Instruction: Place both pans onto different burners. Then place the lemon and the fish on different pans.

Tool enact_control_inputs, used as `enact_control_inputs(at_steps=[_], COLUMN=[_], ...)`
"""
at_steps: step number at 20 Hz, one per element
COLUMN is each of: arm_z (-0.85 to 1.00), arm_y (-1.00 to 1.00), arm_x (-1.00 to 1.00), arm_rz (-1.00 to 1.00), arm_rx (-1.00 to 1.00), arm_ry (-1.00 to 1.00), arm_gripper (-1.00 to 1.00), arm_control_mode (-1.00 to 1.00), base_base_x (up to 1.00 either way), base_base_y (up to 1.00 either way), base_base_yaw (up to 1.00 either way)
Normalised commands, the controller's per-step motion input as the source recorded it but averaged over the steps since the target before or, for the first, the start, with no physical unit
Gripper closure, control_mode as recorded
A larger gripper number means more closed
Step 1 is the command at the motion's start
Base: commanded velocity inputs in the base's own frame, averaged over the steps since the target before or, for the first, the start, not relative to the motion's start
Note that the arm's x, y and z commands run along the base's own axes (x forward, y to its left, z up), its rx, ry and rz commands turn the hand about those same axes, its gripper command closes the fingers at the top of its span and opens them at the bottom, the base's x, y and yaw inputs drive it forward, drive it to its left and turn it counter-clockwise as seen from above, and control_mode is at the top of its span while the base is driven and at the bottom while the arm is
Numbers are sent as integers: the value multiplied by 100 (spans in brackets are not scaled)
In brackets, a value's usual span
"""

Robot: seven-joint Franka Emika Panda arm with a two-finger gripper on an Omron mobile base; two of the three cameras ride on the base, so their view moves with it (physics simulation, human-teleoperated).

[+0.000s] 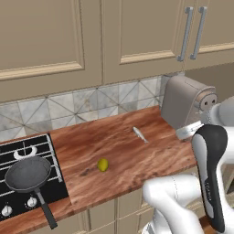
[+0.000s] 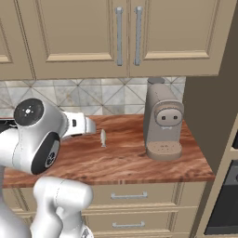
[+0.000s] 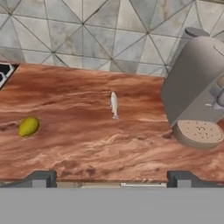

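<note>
Slender silvery fish [image 3: 114, 105], flat on counter [image 3: 87, 144]

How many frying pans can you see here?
1: a black pan sits on the hob's near right burner, handle pointing over the counter's front edge. Another may lie beyond the picture's left edge.

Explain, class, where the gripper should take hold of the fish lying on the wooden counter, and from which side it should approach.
Grip the fish across its mid-body, coming straight down from above. It lies flat on the counter, long and slender, so the open gripper probably does best closing across the narrow width rather than along the length. The lemon and coffee machine stand well clear.
</note>
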Motion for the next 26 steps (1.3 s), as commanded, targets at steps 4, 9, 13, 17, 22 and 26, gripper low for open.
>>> enact_control_inputs(at_steps=[4,9,13,17,22,26], arm_z=[-32,-27,-30,-23,-11,-11], arm_y=[19,10,0,1,4,8], arm_x=[29,33,40,42,40,41], arm_rz=[-2,-1,0,0,0,0], arm_rx=[0,0,0,1,5,4], arm_ry=[0,0,0,0,0,0], arm_gripper=[-100,-100,-100,-100,-100,-100], arm_control_mode=[-100,-100,-100,-100,-100,-100], base_base_x=[0,0,0,0,0,0], base_base_y=[0,0,0,0,0,0], base_base_yaw=[0,0,0,0,0,0])
